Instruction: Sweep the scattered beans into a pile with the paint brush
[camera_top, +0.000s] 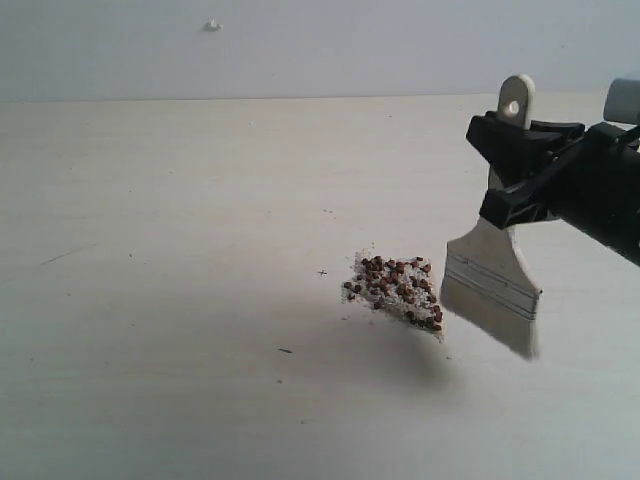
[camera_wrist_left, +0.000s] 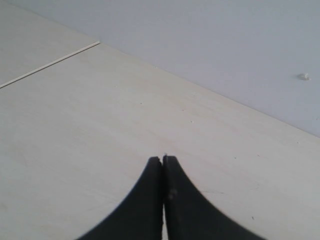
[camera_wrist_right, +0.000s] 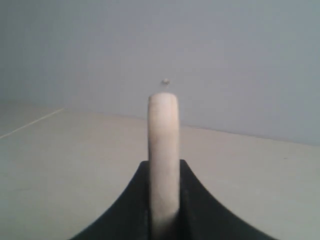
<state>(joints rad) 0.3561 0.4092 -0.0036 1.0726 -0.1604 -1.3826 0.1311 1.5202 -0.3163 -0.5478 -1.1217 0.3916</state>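
Evidently, most of the sweeping was done. The beans (camera_top: 378, 268) were found gathered with whitish crumbs in one dense pile (camera_top: 400, 294) on the table (camera_top: 150, 300), a little right of centre. The paint brush (camera_top: 492, 278) was held just right of that pile, handle up and tilted, bristles (camera_top: 500, 325) pointing down. Whether the blurred bristle tips met the surface could not be told, though a soft shadow on the near side of the pile suggested the brush was raised.

The right gripper (camera_top: 515, 170) was clamped on the pale wooden handle below its hole, the jaws set narrowly by the handle's thickness. The left gripper (camera_wrist_left: 163, 161) was pressed together on nothing, over bare table.

The step in hand was judged to be tidying the pile's loose edges. The pile was stretched from far left to near right, with a few pellets trailing at its near-right corner and left edge.

- The bristles would best be lowered until they just flexed, outside the outermost pellet.
- Short, slow strokes toward the centre would be preferred, since round pellets could be flicked away by a hard stroke.
- The broad face should be kept square to the travel, and the brush lifted clear before each repositioning.
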